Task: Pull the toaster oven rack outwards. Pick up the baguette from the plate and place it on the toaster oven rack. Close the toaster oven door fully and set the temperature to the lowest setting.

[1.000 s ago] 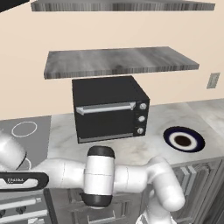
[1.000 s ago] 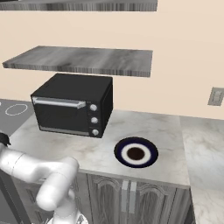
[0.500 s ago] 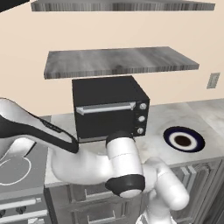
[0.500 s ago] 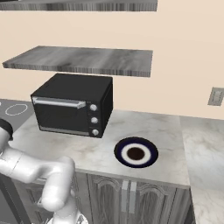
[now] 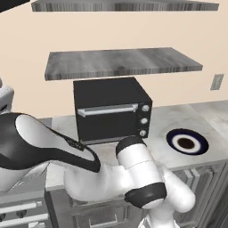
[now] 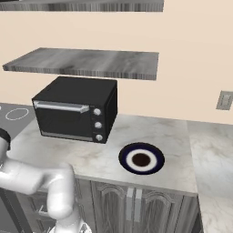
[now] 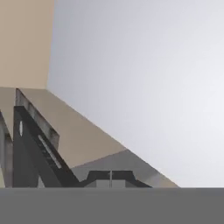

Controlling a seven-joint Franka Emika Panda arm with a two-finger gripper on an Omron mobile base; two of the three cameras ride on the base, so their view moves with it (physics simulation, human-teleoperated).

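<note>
The black toaster oven (image 5: 111, 95) (image 6: 77, 93) stands on the marble counter, its door (image 5: 109, 122) (image 6: 63, 122) shut upright with the silver handle along the top edge. The rack is hidden behind that door. Three knobs run down the oven's right side, and the temperature knob (image 5: 145, 108) (image 6: 97, 111) is the top one. To the oven's right lies the blue-rimmed plate (image 5: 174, 135) (image 6: 153, 151). The baguette is out of view. My gripper (image 7: 110, 178) is shut on nothing, far from the oven and aimed at a bare wall. The arm's links swing across the lower left of the left base view.
A grey shelf (image 5: 120, 62) (image 6: 86, 61) hangs just above the oven, with a second one higher up. A cooktop (image 6: 16, 113) lies left of the counter. A wall socket (image 5: 217, 81) (image 6: 225, 100) sits at the right. Cabinet doors run below the counter edge.
The arm has swung up and rightward, so its dark-and-white link now looms large in the left base view. Oven and plate have not moved, and the gripper stays shut.
</note>
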